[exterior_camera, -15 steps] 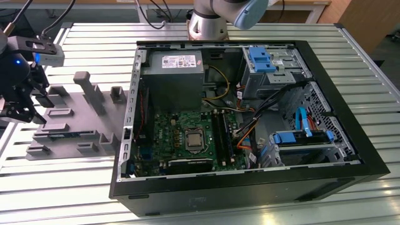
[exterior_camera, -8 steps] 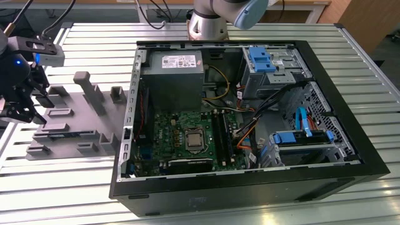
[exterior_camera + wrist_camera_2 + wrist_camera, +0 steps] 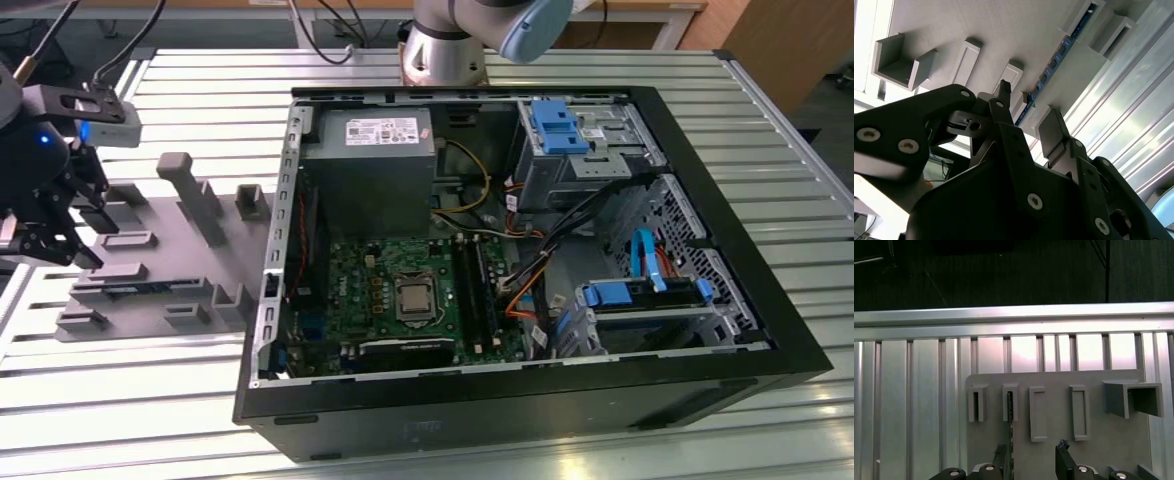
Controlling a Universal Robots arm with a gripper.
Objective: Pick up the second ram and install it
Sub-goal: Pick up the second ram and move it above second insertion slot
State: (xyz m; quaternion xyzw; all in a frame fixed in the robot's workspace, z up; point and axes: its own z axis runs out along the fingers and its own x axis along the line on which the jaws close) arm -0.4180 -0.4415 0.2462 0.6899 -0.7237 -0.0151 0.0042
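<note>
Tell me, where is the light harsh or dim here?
Exterior view: the metal table glares white in bands, the computer case is shaded inside. Second wrist view: the tool looks dark against bright slats. First wrist view: blackness beyond the shiny table rim.

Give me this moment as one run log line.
stage: pick | gripper: open, over second ram | second ram: seated in grey fixture, not gripped | computer case: open

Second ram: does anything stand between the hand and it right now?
Nothing visible does. The open hand points straight at the second ram, which stands on edge in slots of the gray holder, and no other part crosses the gap.
</note>
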